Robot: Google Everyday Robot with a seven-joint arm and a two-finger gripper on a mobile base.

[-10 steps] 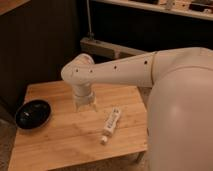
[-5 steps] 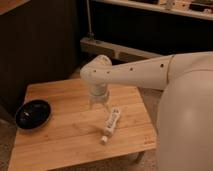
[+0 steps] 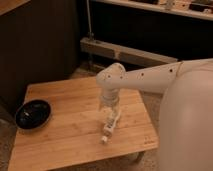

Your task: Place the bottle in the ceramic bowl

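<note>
Hanging over the right half of the desk, the gripper points straight down from the end of the white arm, which reaches in from the right side of the view. It sits directly above the far end of the bottle, and in the view its lower edge seems to meet the bottle's body. Whether the two actually touch cannot be told, but the gripper is partly open, not clenched on anything.

The bottle lies on its side on the wood, slim and white. Its small cap end points toward the near edge of the desk and slightly to the left, and its other end is tucked under the gripper. A darker patch of label shows along its middle.

The ceramic bowl, glossy and black, stands upright at the left end of the desk, close to the left edge. It is well apart from both the bottle and the gripper, with a stretch of pale planked wood between them.

The robot's large rounded white body fills the right side of the view. Behind the desk runs a pale horizontal beam against a dark background, and speckled floor shows beside the desk at the lower left.
</note>
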